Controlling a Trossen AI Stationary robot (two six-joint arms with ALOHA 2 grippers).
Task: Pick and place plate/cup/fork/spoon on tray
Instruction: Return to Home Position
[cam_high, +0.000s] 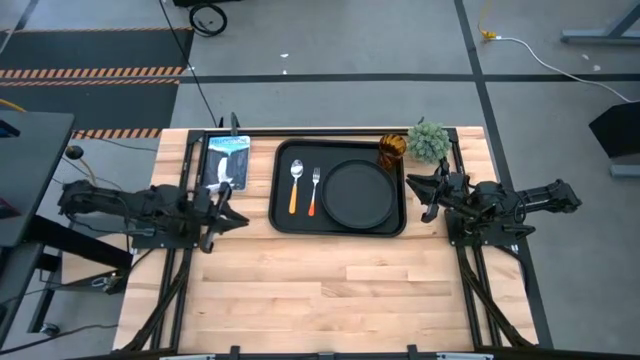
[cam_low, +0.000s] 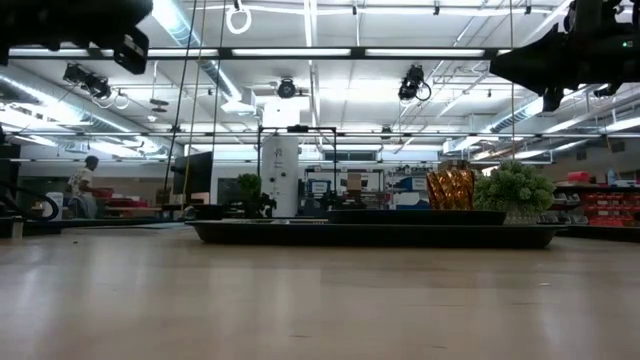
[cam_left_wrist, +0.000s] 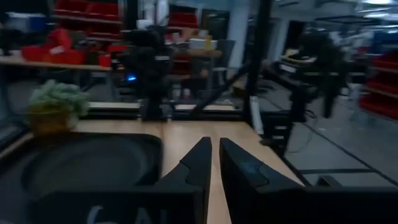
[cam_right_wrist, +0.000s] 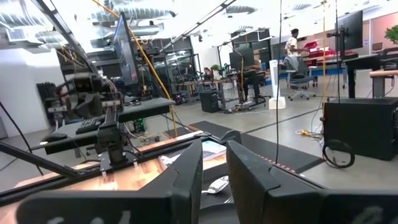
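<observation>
- High view: the tray (cam_high: 283, 190) lies at the table's far middle. Inside it the spoon (cam_high: 296, 184) sits nearest the tray's left wall, the fork (cam_high: 314, 190) just beside it, the plate (cam_high: 358, 193) filling the tray's right half. The cup (cam_high: 391, 151) stands at the tray's far right corner, on or just off the rim; I cannot tell which. A potted plant (cam_high: 429, 141) stands just beyond the tray's right end, a printed card (cam_high: 227, 160) off its left end.
- High view, arms: left gripper (cam_high: 238, 217) moves off the tray's left side, right gripper (cam_high: 426, 190) waits off its right side; both hold nothing.
- Low view: the cup (cam_low: 450, 188) rises above the tray rim (cam_low: 375, 234), close beside the plant (cam_low: 514, 189).
- Left wrist view: fingers (cam_left_wrist: 198, 163) nearly together, a narrow gap between, empty.
- Right wrist view: fingers (cam_right_wrist: 191, 171) slightly parted, empty.
- Judgement: the cup looks light, rigid, ridge-walled and tippable; grip mid-height across the wall. Cutlery is thin and flat; take it by the orange handle. The plate is stiff; pinch its raised rim.
</observation>
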